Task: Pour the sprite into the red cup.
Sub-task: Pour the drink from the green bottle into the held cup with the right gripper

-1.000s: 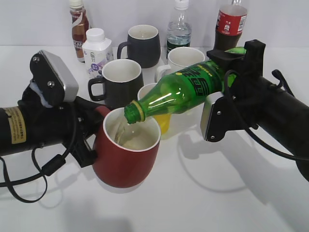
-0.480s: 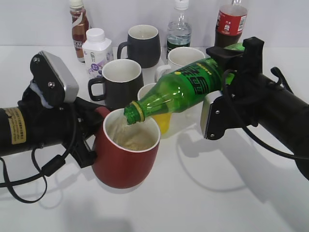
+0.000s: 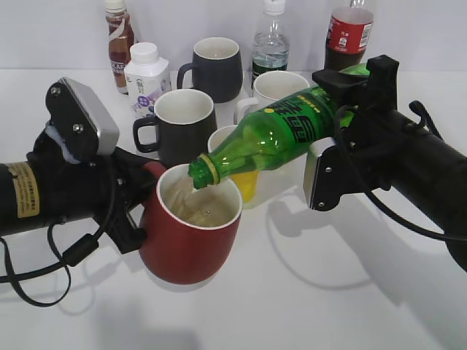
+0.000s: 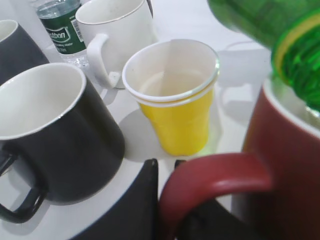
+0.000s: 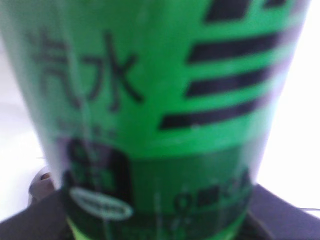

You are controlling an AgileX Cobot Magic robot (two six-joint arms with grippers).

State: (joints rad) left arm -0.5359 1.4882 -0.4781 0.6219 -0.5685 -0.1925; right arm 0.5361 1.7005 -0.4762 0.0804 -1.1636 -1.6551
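The sprite (image 3: 281, 138) is a green bottle tilted neck-down, its open mouth over the red cup (image 3: 191, 244). Clear fizzy liquid lies in the cup's white interior. My right gripper (image 3: 343, 109) is shut on the sprite's label end; the label fills the right wrist view (image 5: 150, 100). My left gripper (image 4: 167, 167) is shut on the red cup's loop handle (image 4: 215, 172) and holds the cup at the front left. The bottle neck shows at the top right of the left wrist view (image 4: 295, 60).
A yellow paper cup (image 3: 244, 182) stands right behind the red cup. Two black mugs (image 3: 179, 120) (image 3: 215, 65), a white mug (image 3: 273, 91), a clear water bottle (image 3: 271, 44), a cola bottle (image 3: 349, 36), a white bottle (image 3: 146, 73) and a brown bottle (image 3: 119, 40) stand behind.
The sprite has tipped slightly steeper over the cup. Foam rose in the cup half a second ago and has since settled. The left arm has not moved.
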